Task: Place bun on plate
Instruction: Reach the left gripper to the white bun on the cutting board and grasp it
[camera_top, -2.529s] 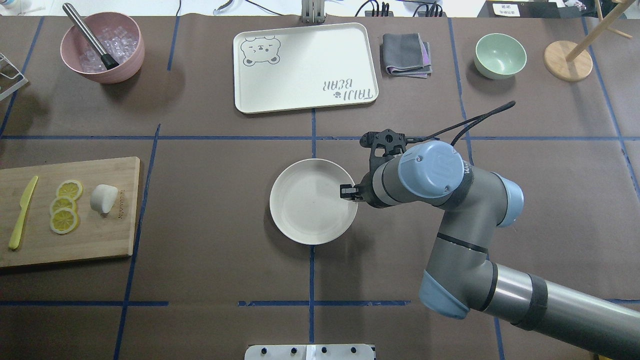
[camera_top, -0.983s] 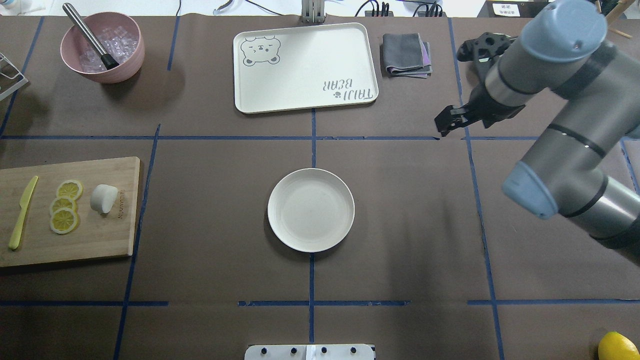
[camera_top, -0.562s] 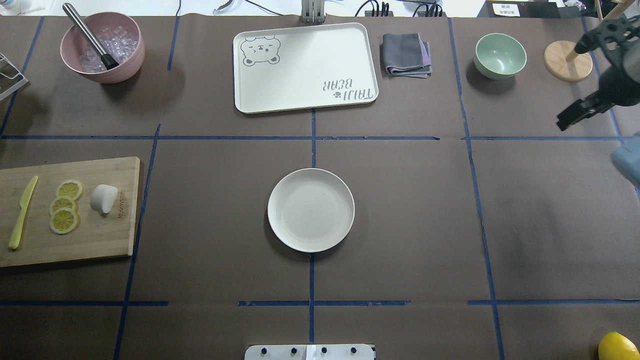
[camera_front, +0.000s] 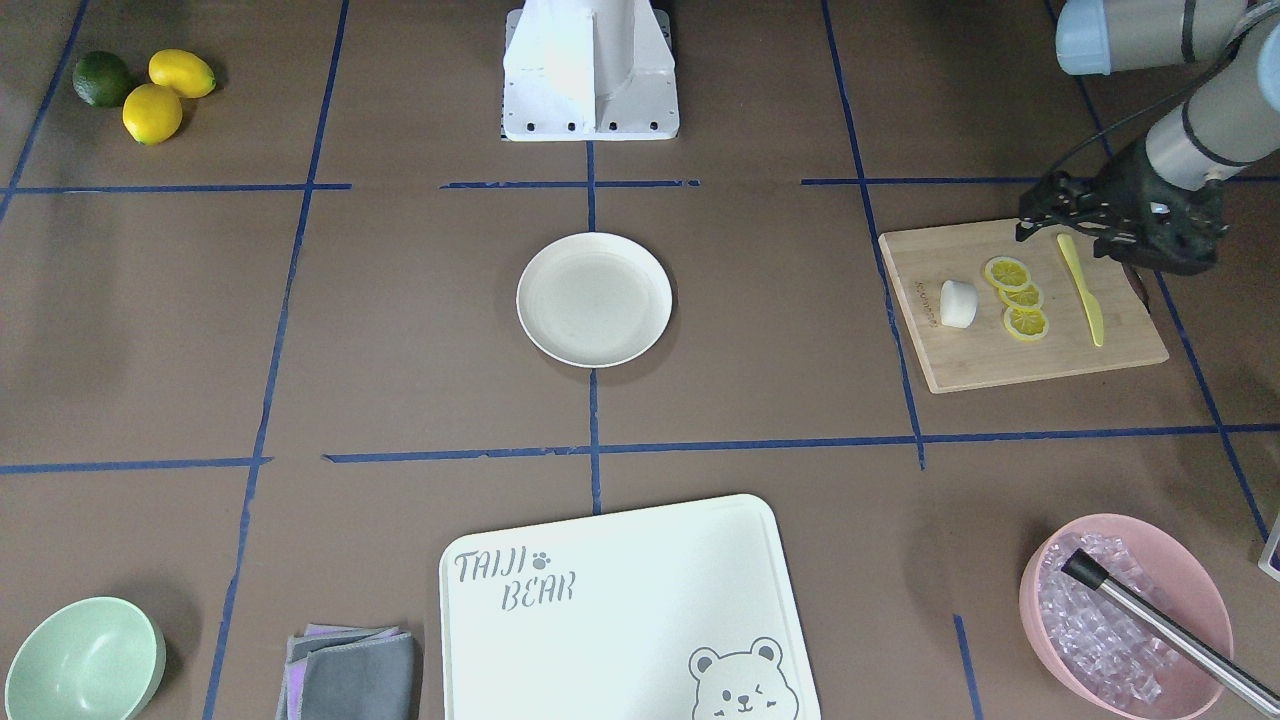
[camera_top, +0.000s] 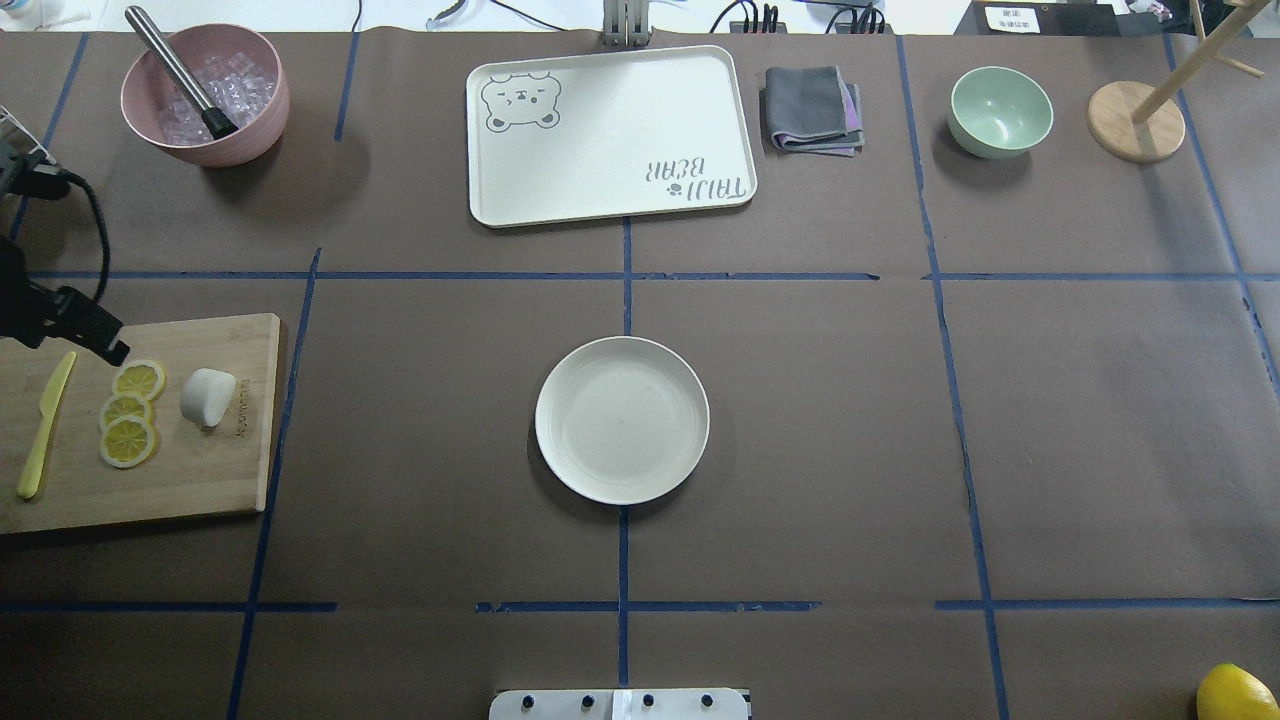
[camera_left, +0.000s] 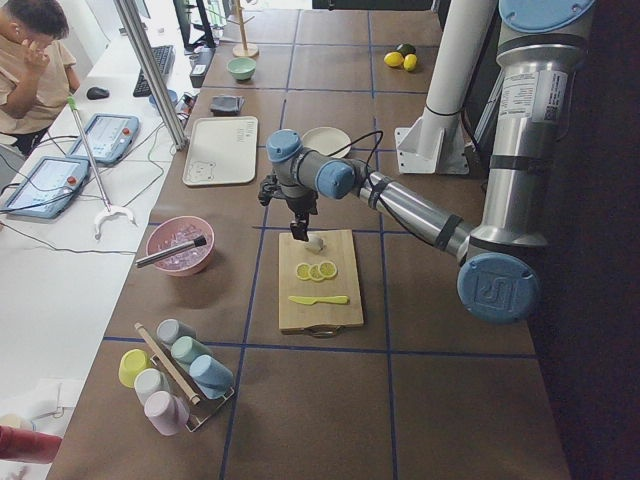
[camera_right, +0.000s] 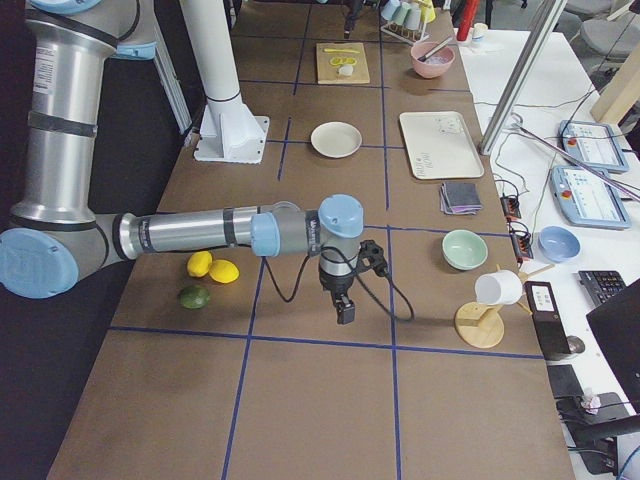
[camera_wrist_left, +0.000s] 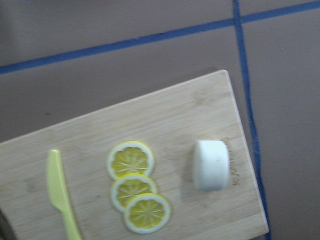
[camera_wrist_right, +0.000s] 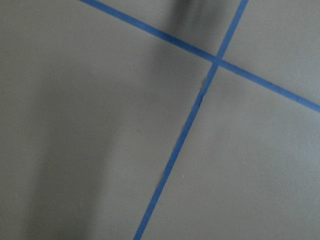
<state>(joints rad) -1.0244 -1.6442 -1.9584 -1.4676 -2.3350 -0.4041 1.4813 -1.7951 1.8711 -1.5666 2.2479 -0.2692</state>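
White bun (camera_top: 208, 396) on the wooden board (camera_top: 200, 480), just beside the lemon slices (camera_top: 130, 412), well apart from the plate (camera_top: 622, 420) | left fingers (camera_top: 102, 342) hover near the slices — wide open; right fingers (camera_right: 346, 310) well away, over open table | risk: my off-centre descent could nudge slices or roll the bun.

A robot laboratory: the table (camera_top: 850, 450) under brown paper has a blue tape grid (camera_top: 780, 276); beyond the left gripper (camera_left: 298, 237), a white bench (camera_left: 60, 290) carries teach pendants (camera_left: 40, 185).

Bun (camera_top: 207, 396) on cutting board (camera_top: 180, 480) w/ lemon slices (camera_top: 125, 410) beside, plate (camera_top: 622, 420) well apart at table (camera_top: 400, 500) ctr.
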